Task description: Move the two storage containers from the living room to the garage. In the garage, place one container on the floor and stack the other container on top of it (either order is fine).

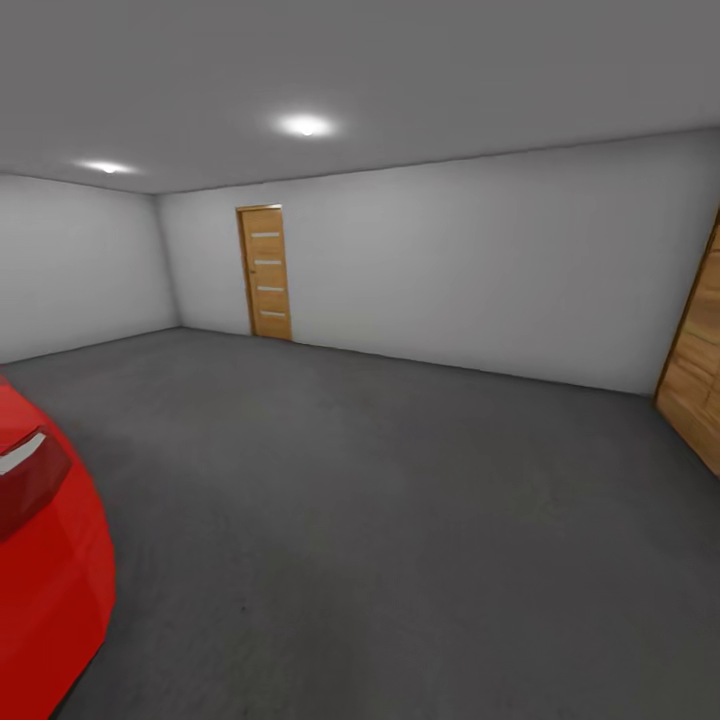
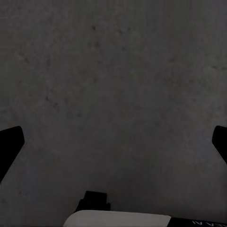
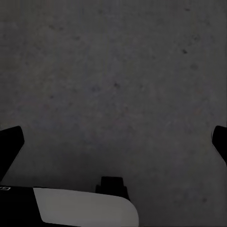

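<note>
So the robot's standing in the garage (image 1: 420,250) with nothing in its grip. The left hand (image 2: 113,142) and the right hand (image 3: 113,139) are both spread wide, hanging over bare floor (image 1: 380,500). Neither storage bin can be seen from here, so where they are is anyone's guess. Looks like the travel leg; next job is probably heading out through the small wooden door (image 1: 266,272). Dark speckled concrete, pale grey walls, a red car (image 1: 45,570) on the left, slatted door (image 1: 697,380) on the right.

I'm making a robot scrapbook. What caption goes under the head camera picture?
Garage with grey floor, a red car, a wooden door and a slatted wooden door.
</note>
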Controlling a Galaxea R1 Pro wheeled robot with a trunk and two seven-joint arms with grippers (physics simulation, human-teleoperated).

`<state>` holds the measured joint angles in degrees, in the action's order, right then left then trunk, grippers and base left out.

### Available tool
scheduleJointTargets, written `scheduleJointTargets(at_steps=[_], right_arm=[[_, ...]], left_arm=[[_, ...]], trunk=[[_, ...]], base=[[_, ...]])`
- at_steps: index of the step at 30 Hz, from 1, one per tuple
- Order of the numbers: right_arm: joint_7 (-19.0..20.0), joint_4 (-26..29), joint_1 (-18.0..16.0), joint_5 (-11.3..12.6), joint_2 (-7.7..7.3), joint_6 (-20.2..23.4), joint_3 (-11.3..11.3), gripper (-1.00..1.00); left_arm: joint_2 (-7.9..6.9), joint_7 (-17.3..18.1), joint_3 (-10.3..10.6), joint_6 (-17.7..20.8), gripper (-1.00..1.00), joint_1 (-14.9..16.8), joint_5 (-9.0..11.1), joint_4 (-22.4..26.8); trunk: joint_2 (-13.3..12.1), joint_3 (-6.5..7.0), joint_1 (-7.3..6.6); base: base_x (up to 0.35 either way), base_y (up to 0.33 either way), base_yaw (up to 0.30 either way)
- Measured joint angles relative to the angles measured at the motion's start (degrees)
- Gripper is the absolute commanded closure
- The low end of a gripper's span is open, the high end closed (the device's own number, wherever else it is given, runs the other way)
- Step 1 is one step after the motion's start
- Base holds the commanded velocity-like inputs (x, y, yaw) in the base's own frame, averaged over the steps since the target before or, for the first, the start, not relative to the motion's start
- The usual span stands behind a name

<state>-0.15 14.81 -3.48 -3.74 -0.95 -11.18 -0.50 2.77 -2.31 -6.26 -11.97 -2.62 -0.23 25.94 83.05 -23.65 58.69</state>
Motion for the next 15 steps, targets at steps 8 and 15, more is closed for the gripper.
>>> scheduleJointTargets(at_steps=[8,15], right_arm=[[0.0,0.0,0.0,0.0,0.0,0.0,0.0,-1.0],[0.0,0.0,0.0,0.0,0.0,0.0,0.0,-1.0]], left_arm=[[-0.01,0.0,0.0,0.0,-1.0,0.0,0.0,0.0],[-0.04,0.0,0.0,0.0,-1.0,0.0,0.0,0.0]], trunk=[[0.0,0.0,0.0],[0.0,0.0,0.0]], base=[[0.327,0.0,0.29],[0.327,0.0,0.291]])
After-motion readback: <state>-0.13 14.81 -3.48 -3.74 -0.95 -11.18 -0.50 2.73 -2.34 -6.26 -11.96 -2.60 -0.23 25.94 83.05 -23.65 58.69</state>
